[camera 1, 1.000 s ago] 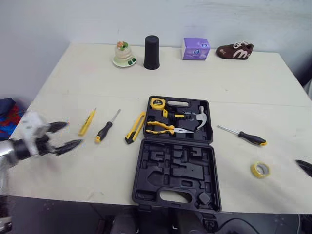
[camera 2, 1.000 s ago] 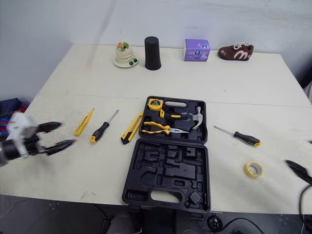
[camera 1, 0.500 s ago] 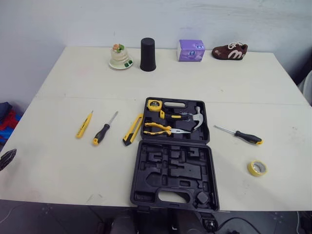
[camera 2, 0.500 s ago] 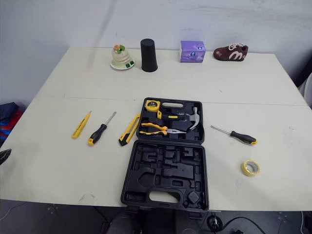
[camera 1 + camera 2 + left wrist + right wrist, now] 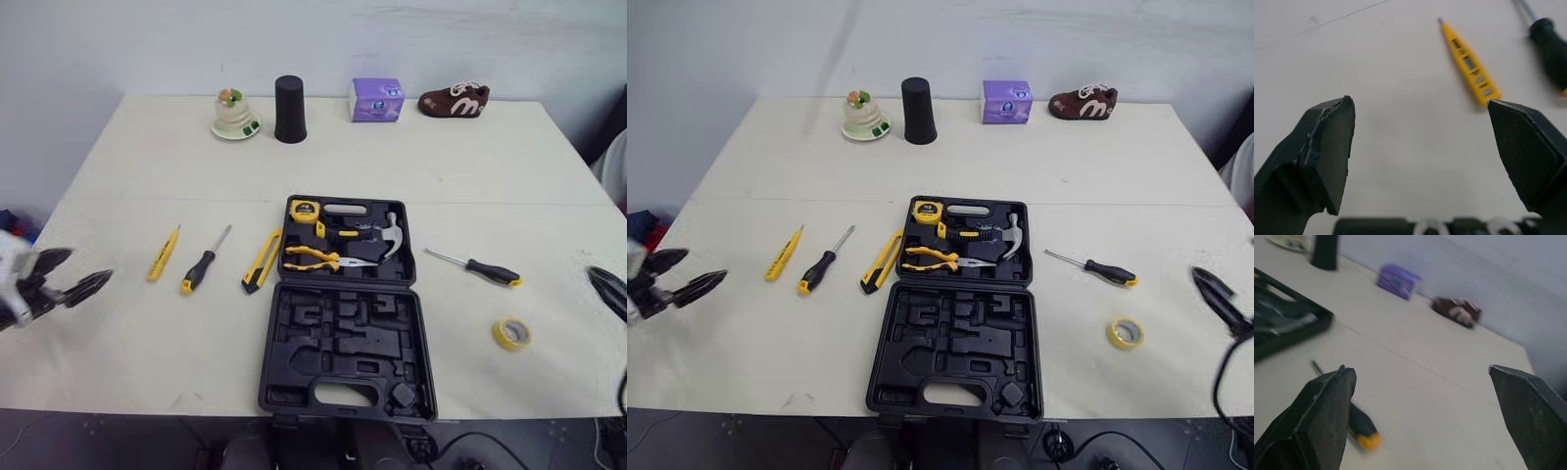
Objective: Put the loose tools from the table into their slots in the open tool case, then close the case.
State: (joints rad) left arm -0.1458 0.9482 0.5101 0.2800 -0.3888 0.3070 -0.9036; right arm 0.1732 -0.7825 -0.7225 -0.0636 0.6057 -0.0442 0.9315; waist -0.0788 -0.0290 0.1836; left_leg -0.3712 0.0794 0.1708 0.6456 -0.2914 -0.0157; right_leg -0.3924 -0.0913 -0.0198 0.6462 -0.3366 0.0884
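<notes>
The left gripper hangs low, out at the robot's left side. Its pale wrist is behind it and its tips are aimed inward, toward the robot's right. Its two black fingers are spread wide with nothing between them. The right gripper sits far out on the right side, with one dark finger angled forward and inward. Seen from that arm's own wrist camera, its fingers stand just as wide apart and hold nothing. Both arms are out at the sides, well apart from each other.
</notes>
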